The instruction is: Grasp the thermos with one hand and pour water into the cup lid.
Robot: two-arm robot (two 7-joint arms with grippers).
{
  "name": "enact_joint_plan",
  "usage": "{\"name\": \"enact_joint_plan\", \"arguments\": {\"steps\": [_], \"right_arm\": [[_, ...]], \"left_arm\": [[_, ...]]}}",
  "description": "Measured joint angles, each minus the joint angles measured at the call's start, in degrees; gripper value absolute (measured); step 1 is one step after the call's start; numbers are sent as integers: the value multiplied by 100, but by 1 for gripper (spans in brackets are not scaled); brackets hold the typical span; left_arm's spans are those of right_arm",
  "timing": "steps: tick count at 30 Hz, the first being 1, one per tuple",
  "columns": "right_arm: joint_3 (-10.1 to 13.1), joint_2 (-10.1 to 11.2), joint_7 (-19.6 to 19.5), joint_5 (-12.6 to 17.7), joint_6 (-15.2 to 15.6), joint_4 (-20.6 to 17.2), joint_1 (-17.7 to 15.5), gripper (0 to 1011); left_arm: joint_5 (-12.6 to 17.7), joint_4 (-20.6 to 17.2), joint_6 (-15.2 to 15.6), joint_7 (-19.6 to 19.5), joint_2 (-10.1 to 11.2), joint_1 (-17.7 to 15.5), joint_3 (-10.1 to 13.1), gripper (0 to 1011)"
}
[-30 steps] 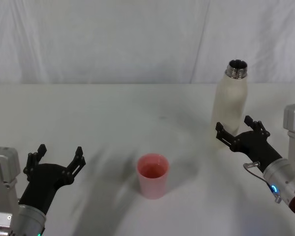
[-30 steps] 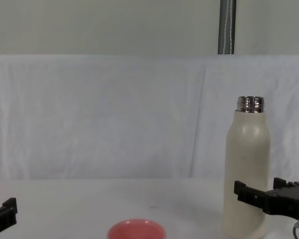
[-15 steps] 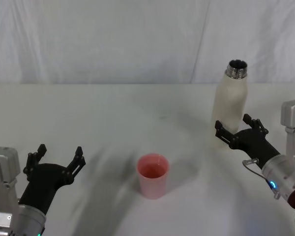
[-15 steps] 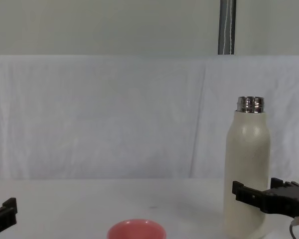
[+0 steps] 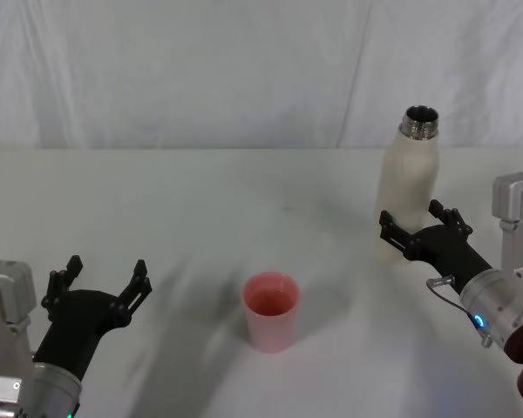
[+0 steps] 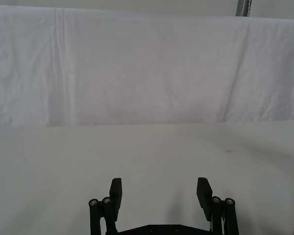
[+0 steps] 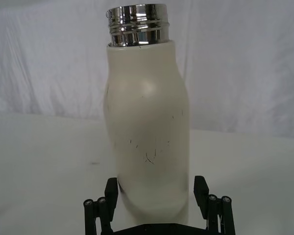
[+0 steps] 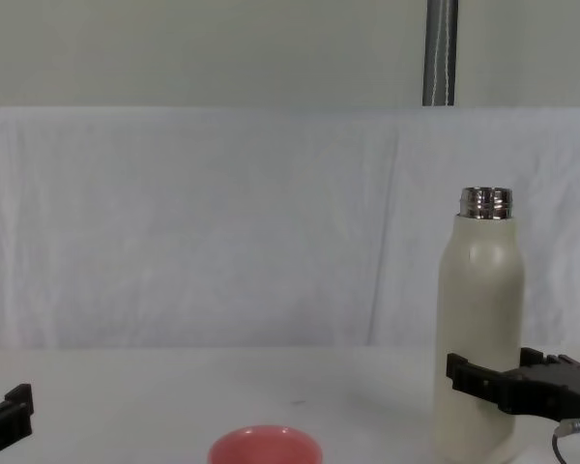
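**Thermos flanked by spread jaws, cup lid apart**

The thermos [image 5: 410,187] is stood upright on the white table [image 5: 200,200], far right, steel neck uncapped. The right gripper [image 5: 421,228] is set at its lower body, jaws spread to either side (no contact is discernible). The pink cup lid [image 5: 271,311] is placed near centre, well apart. The left gripper [image 5: 103,277] is parked low left, jaws released.
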Motion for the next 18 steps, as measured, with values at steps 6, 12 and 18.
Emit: {"name": "enact_joint_plan", "arguments": {"steps": [6,12,18], "right_arm": [[-3,-38,-13,-24,-36,120,66,1001],[3,-79,-25,-44,-77,278,187,1001],[-11,-130,-1,-75,-129,503,354,1001]], "left_arm": [[0,0,0,0,0,0,0,1001],[0,0,0,0,0,0,0,1001],[0,0,0,0,0,0,0,1001]]}}
